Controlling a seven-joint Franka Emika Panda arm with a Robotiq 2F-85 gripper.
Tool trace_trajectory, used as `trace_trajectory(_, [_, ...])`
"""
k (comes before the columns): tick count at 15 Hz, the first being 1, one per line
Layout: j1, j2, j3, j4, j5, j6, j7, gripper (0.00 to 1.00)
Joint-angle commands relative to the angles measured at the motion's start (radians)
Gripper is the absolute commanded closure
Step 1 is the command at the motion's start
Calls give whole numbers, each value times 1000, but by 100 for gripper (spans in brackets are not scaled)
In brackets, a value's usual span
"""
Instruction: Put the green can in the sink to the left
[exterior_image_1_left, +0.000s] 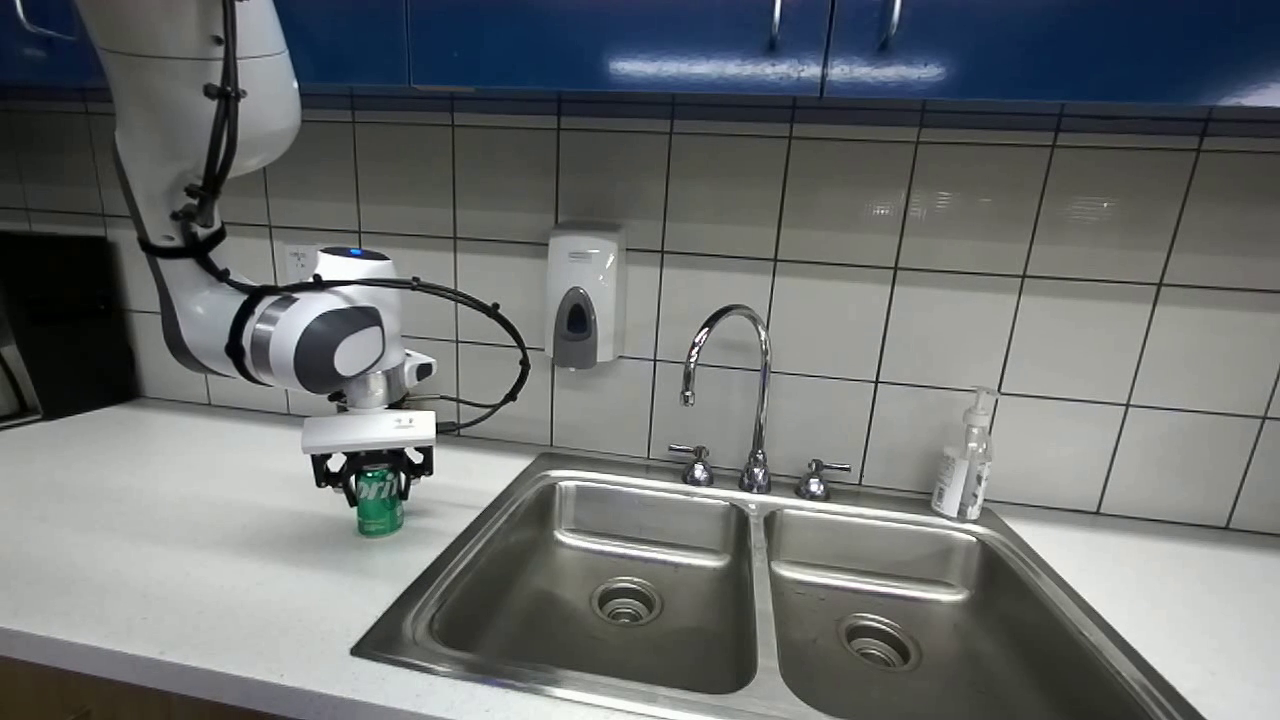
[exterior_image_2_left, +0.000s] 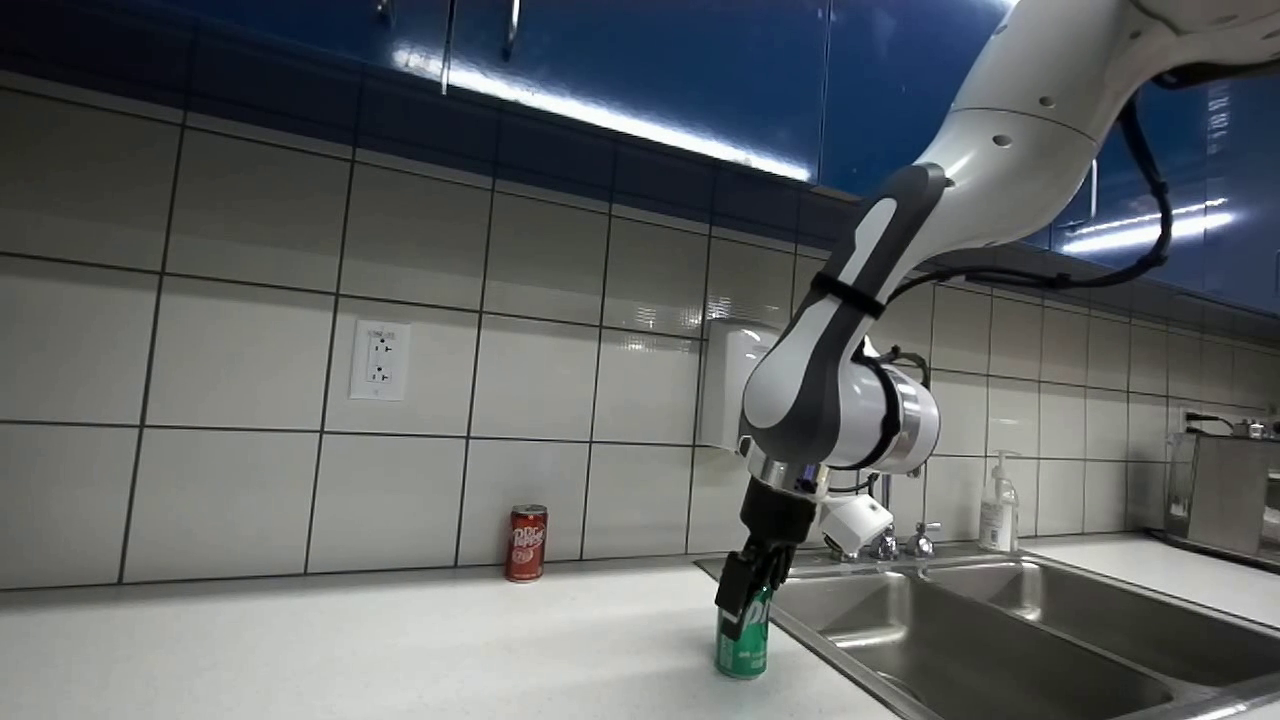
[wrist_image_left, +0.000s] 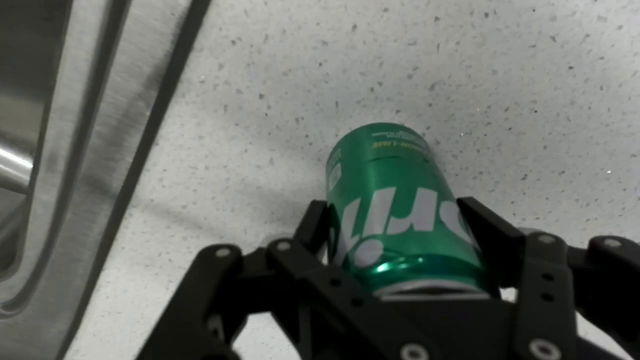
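The green can (exterior_image_1_left: 379, 515) stands upright on or just above the white counter, left of the sink; it also shows in an exterior view (exterior_image_2_left: 742, 655) and in the wrist view (wrist_image_left: 400, 200). My gripper (exterior_image_1_left: 379, 496) points down around the can's upper part. In the wrist view its black fingers (wrist_image_left: 392, 204) press on both sides of the can; the can's top is partly hidden by the gripper. The left sink basin (exterior_image_1_left: 540, 610), with its round drain, lies right of the can; it is the nearer basin in an exterior view (exterior_image_2_left: 930, 630). Its rim (wrist_image_left: 85, 170) shows at left in the wrist view.
A red can (exterior_image_2_left: 526, 545) stands by the tiled wall. The right basin (exterior_image_1_left: 960, 640) adjoins the left one. A tall faucet (exterior_image_1_left: 762, 400) rises behind the sink between two handles. A soap bottle (exterior_image_1_left: 965, 465) stands at the back right; a dispenser (exterior_image_1_left: 585, 295) hangs on the wall.
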Motion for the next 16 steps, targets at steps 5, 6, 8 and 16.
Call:
trace_trajectory(5, [-99, -48, 92, -11, 27, -13, 1, 57])
trace_trajectory(6, [-107, -53, 99, -11, 33, -14, -1, 57])
trace_trajectory(8, [-121, -65, 112, -13, 48, -17, -6, 57])
trace_trajectory(16, [-134, -128, 112, -18, 114, -37, -14, 57])
